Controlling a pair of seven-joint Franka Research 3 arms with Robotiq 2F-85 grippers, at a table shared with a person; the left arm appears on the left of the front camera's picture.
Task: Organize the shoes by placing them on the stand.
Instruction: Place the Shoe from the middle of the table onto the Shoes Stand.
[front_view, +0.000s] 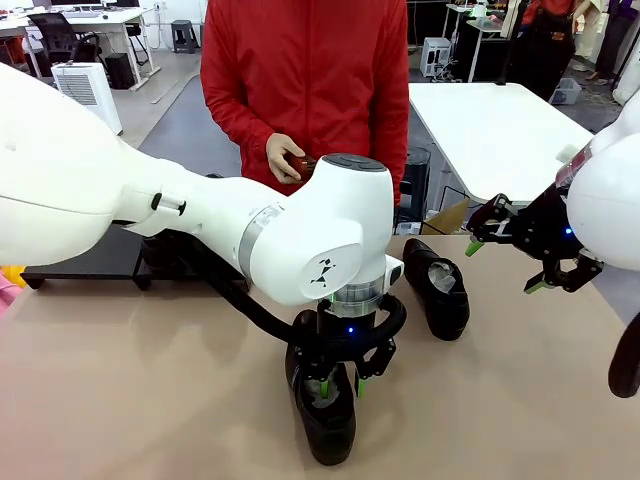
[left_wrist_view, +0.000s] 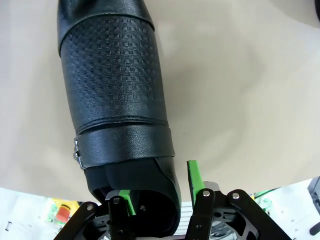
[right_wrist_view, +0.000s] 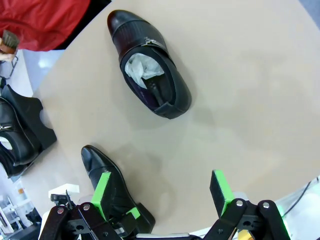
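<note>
- Beige table (front_view: 120, 400) stretches ahead of me. A person (front_view: 305, 80) in a red jacket stands at its far side, holding a small brown brush (front_view: 300, 163) in one hand (front_view: 280, 158).
- My left gripper (front_view: 340, 378) points straight down at the near shoe (front_view: 330, 435), which lies on the table close to my edge.
- Seen from the left wrist, this shoe (left_wrist_view: 115, 85) is glossy black with a woven-textured upper and a strap across it. Its open heel end sits right at my fingers (left_wrist_view: 194, 177).
- One green pad hangs over the shoe's opening and the other stands just outside the side wall, so the jaws straddle that wall.
- The pads are partly drawn in but apart. A sliver of table shows between the outer pad and the leather, so I am not clamped on it.
- My right gripper (front_view: 505, 267) hangs above the table's right side with its fingers (right_wrist_view: 102, 192) spread wide and nothing between them.
- Near it lies the far shoe (front_view: 438, 290), flat on the table and apart from the near one.
- The right wrist view looks into this shoe (right_wrist_view: 172, 95), which is stuffed with crumpled white paper (right_wrist_view: 140, 67).
- At the far left sits the stand (front_view: 75, 268), a low black platform partly hidden behind my left arm.
- Both of these shoes lie on the table, well apart from it.
</note>
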